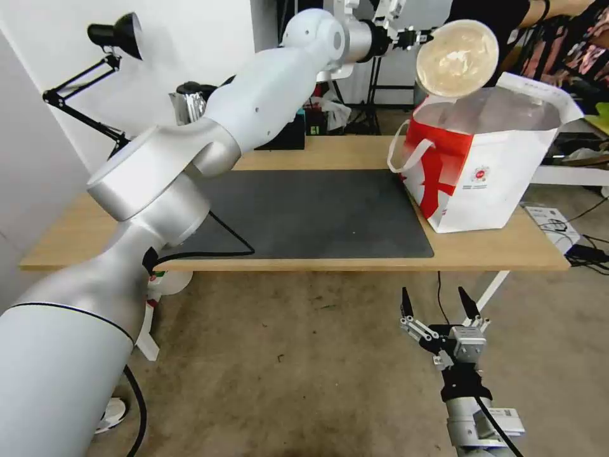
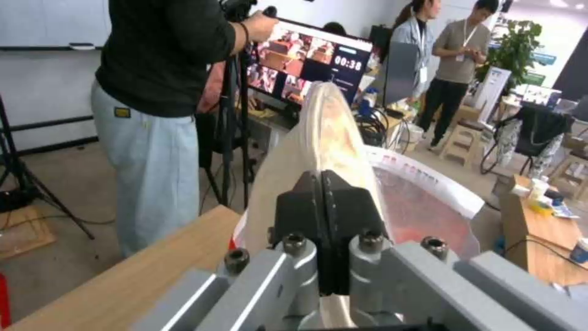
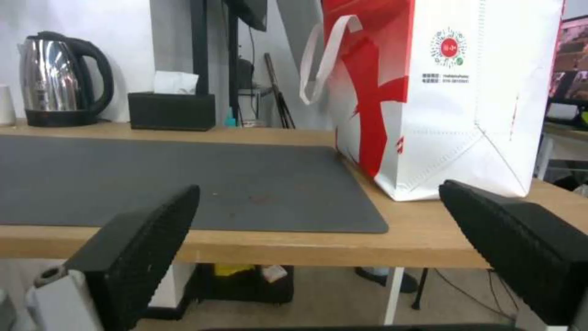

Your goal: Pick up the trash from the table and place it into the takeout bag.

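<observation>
Pinching the beige bowl (image 1: 458,57) by its thin rim, your left gripper (image 1: 406,37) has its jaws shut on it above the takeout bag (image 1: 501,171) at the counter's (image 1: 89,235) right end; it looks light, flexible, probably greasy, while the right gripper (image 1: 438,309) is held open in front of the near edge.

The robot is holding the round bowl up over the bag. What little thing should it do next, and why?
Probably lower the beige bowl a bit, then let go. The left end effector is shut on its rim, holding it tilted just above the open takeout bag, so a short drop should land inside. The right end effector is held open in front of the table.
</observation>
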